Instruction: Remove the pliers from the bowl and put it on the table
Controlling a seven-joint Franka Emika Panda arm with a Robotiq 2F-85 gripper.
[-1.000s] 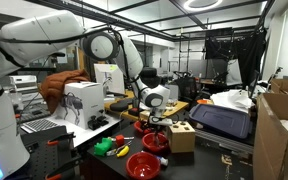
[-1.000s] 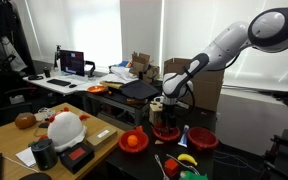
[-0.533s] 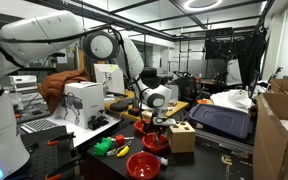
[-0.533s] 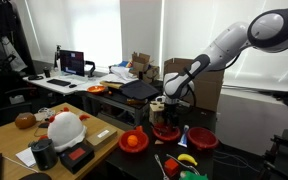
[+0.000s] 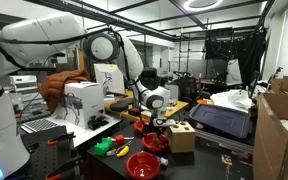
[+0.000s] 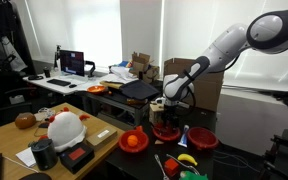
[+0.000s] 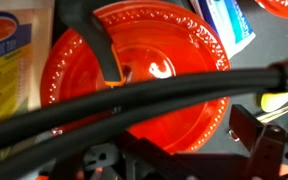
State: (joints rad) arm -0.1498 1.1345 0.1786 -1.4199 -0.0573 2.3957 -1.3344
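Red bowl lies straight below the gripper, the pliers slanting from rim toward centre; whether the fingers are apart I cannot tell.

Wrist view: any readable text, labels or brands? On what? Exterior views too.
No text can be read in any view.
Cream packet with red band, left of the red bowl: it has print, too blurred to read.
Blue and white packet, top right: lettering blurred, unreadable.
Exterior views: any print is too small to read.
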